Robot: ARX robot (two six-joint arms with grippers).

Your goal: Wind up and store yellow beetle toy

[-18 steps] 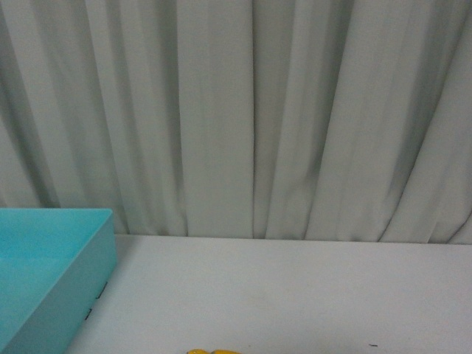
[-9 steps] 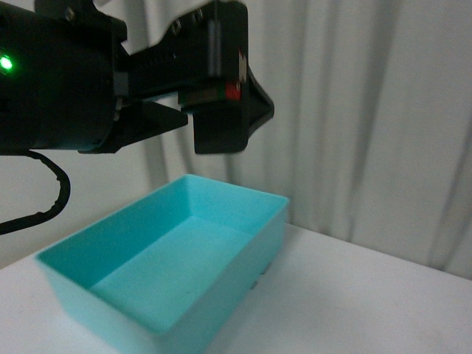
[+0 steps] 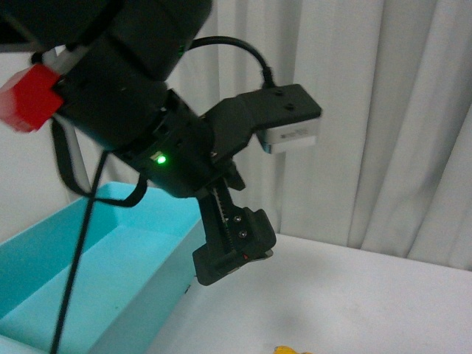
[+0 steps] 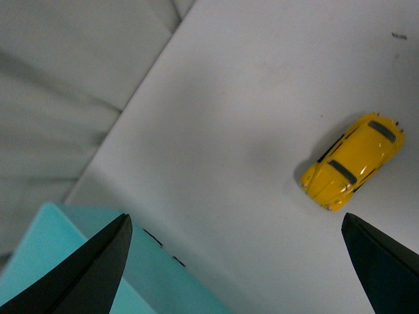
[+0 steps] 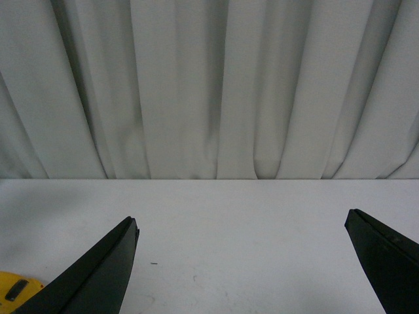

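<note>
Beetle first: your yellow beetle toy (image 4: pixel 352 161) stands on its wheels on the white table (image 4: pixel 249 98). It is outside the teal bin (image 3: pixel 147 302) and well apart from it. In the front view you get only a yellow sliver of it at the bottom edge.

Your left gripper (image 4: pixel 234 219) is spread wide, with nothing between its fingers. Through its wrist camera you see the car on the table past the fingertips (image 4: pixel 91 268), touched by neither, and a corner of the bin close to one finger. In the front view the left arm (image 3: pixel 140 125) fills much of the frame, black with a green light (image 3: pixel 161 158) lit. It is raised above the table near the bin's wall, with the gripper pointing down.

Your right gripper (image 5: pixel 241 219) is also spread wide and holds nothing. Its camera looks across bare table to the pale curtain (image 5: pixel 209 85). The beetle shows only at the frame's corner, cut off by the edge and outside the fingers. A small dark speck (image 5: pixel 152 263) marks the table near it.
</note>
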